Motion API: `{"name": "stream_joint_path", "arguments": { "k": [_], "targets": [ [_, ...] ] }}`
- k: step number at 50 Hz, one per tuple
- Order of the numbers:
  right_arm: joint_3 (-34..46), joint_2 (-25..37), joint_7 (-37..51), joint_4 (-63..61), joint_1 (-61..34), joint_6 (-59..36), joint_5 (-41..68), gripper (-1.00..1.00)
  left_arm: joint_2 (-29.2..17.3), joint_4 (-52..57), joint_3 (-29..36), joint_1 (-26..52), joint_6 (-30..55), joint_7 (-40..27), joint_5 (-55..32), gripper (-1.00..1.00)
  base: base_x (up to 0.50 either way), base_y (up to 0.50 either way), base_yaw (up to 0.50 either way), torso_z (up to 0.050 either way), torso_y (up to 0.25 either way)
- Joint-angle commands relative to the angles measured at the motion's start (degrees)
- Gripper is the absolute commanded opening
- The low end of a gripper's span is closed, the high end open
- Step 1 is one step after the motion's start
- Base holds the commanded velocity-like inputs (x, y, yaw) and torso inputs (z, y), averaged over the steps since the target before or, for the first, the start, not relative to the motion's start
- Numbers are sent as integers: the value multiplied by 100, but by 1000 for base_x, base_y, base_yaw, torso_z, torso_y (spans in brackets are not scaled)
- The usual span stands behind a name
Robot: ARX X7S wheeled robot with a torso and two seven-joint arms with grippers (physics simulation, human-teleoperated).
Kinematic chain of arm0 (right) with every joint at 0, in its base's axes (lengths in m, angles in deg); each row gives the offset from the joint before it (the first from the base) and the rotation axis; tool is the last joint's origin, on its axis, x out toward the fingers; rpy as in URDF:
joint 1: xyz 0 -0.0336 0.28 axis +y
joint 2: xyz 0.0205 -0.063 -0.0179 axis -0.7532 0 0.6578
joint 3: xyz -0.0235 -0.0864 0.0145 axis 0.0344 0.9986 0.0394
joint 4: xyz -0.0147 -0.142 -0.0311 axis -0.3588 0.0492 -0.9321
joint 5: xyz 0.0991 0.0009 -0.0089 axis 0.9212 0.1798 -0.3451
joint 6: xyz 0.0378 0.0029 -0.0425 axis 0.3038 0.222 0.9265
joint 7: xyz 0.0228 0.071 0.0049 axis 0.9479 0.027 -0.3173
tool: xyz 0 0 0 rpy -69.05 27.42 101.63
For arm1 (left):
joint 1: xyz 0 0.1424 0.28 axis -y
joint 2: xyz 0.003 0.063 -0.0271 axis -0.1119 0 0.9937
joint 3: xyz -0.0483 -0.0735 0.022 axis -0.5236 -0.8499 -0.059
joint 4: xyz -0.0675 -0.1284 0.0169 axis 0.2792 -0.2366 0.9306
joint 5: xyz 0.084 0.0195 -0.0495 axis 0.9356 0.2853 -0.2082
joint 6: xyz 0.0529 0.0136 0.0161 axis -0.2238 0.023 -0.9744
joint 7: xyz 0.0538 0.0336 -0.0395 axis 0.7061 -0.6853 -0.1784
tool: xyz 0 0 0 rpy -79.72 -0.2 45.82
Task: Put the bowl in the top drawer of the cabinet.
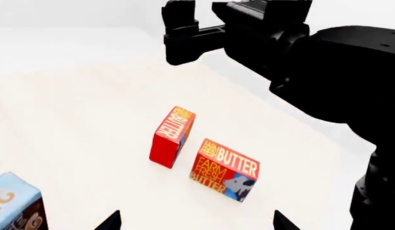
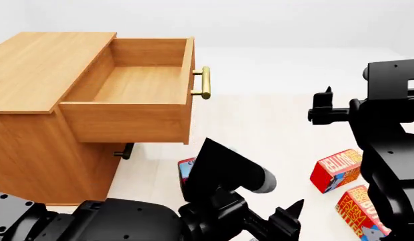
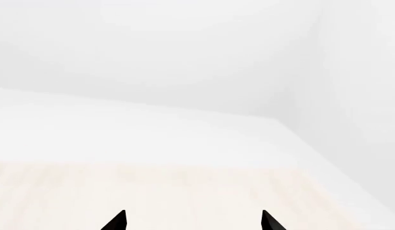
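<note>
- Bowl: only a sliver visible, at the bottom edge of the head view by the left gripper. The left arm is nearer, but which way it lies from the jaws can't be read here. Round, so no long axis to line up with anyway.
- Top drawer (image 2: 136, 83): pulled well out of the cabinet (image 2: 39, 70), interior bare, brass handle (image 2: 204, 83) facing the robot's right. Drop target is ready.
- Lower drawer handle (image 2: 124, 150) sits shut under it.
- Left gripper (image 1: 194, 223): only two fingertips at the frame edge, set wide apart, nothing between them. Looks down on the floor with two butter boxes (image 1: 224, 170) just beside each other and a blue box (image 1: 15, 206) apart from them.
- Right gripper (image 3: 192, 221): tips also spread wide, holding nothing, pointed at bare floor and wall.
- In the head view, left arm is low and near the cabinet front, right arm raised at the far right above the butter boxes.
- Judgement: drawer step done, grasp not yet started. Next move needs the bowl seen better first, mostly hidden behind the left arm or out of frame.
</note>
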Motion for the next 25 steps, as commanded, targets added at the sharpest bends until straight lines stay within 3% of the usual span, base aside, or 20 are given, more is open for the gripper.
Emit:
{"name": "stream_joint_path", "arguments": {
  "k": [1, 25],
  "targets": [
    [-30, 28, 30, -84, -54, -64, 12, 100, -207, -428, 241, -527, 6, 901, -293, 100, 0, 0, 0, 0, 0],
    [140, -28, 70, 172, 6, 242, -25, 100, 292, -1028, 714, -1144, 268, 1130, -438, 100, 0, 0, 0, 0, 0]
  ]
}}
